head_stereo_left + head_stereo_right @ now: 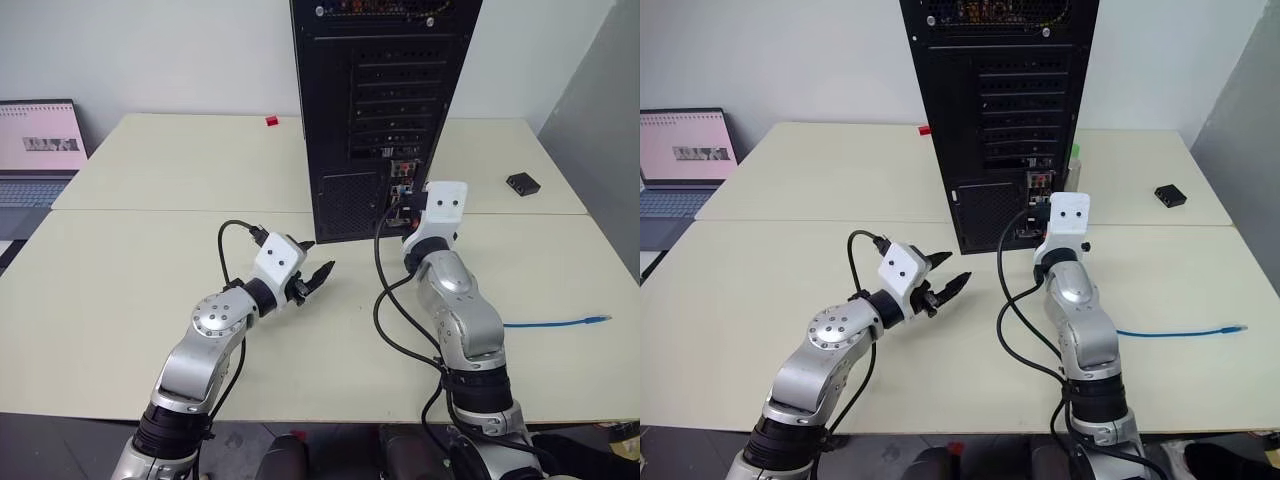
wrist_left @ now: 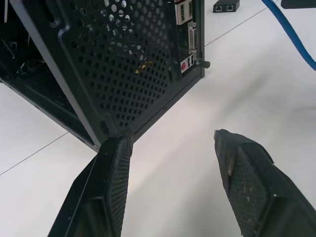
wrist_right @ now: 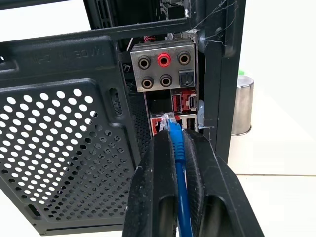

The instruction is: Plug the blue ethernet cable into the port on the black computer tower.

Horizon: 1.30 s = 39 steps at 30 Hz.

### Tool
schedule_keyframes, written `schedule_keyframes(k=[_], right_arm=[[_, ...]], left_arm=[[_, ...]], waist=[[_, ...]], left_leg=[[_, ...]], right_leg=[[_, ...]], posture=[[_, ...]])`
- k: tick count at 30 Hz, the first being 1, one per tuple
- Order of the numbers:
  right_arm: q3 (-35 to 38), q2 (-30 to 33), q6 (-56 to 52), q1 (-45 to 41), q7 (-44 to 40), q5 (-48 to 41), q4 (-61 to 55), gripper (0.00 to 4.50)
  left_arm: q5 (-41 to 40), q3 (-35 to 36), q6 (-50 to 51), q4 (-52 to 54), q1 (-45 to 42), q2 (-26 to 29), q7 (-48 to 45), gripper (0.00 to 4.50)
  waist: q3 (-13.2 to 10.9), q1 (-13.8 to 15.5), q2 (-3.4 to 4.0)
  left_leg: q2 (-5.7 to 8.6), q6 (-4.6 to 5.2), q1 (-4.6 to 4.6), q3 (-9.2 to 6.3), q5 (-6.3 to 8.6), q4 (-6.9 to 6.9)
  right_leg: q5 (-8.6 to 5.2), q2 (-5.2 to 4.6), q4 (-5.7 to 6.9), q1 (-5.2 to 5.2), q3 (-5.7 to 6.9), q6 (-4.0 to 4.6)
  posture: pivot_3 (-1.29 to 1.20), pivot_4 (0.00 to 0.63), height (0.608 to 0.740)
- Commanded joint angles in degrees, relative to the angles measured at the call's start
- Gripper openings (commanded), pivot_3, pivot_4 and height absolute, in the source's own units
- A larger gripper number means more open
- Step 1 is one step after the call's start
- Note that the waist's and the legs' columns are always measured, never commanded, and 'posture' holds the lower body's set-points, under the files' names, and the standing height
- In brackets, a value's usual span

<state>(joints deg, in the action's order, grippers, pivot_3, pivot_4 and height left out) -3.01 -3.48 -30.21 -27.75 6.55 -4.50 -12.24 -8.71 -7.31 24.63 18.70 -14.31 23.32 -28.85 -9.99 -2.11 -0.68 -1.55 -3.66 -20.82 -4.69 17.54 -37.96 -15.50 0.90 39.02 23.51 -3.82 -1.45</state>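
Note:
The black computer tower (image 1: 385,110) stands upright at the table's middle, its back panel facing me. My right gripper (image 3: 175,134) is shut on the blue ethernet cable (image 3: 177,148), just behind its clear plug. The plug tip sits right at the port (image 3: 158,123), a small red-rimmed socket below the audio jacks; I cannot tell whether it is inside. The cable's other end (image 1: 560,322) lies on the table to the right. My left gripper (image 1: 315,278) hovers open and empty near the tower's lower left corner, fingers (image 2: 116,173) half spread.
A small black box (image 1: 522,183) lies at the far right of the table. A laptop (image 1: 40,150) stands at the far left. A small red object (image 1: 271,121) sits behind the tower, and a silver can (image 3: 241,103) stands beside the tower's right side.

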Motion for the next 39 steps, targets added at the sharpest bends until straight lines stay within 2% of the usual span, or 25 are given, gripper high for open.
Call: schedule_keyframes(k=[1, 27, 39], right_arm=[[-0.3, -0.7, 1.3, -1.4, 0.0, 0.6, -0.9, 0.00], [-0.6, -2.7, 2.1, 0.5, 1.2, 3.5, 0.3, 0.00], [-0.1, -4.7, 1.9, -1.7, 2.7, 3.5, 0.3, 0.00]], left_arm=[[0.2, 0.2, -0.7, 2.1, -0.8, -0.2, 0.1, 2.77], [0.7, 0.2, -1.1, 1.8, -0.6, -0.7, 0.2, 2.77], [1.0, 0.1, -1.2, 2.1, -0.6, -0.8, 0.1, 2.77]], waist=[[0.0, -0.1, 0.00], [0.0, -0.3, 0.01], [0.0, -0.3, 0.01]], left_leg=[[0.00, 0.00, 0.00, 0.00, 0.00, 0.00], [0.00, 0.00, -0.02, 0.01, 0.00, 0.02], [0.00, 0.00, -0.02, 0.01, 0.00, 0.03]], right_leg=[[0.00, 0.00, 0.00, 0.00, 0.00, 0.00], [0.00, 0.00, -0.02, 0.02, -0.02, 0.00], [0.00, 0.00, -0.03, 0.03, -0.03, 0.00]], posture=[[0.00, 0.150, 0.740], [0.00, 0.150, 0.740], [0.00, 0.150, 0.740]])
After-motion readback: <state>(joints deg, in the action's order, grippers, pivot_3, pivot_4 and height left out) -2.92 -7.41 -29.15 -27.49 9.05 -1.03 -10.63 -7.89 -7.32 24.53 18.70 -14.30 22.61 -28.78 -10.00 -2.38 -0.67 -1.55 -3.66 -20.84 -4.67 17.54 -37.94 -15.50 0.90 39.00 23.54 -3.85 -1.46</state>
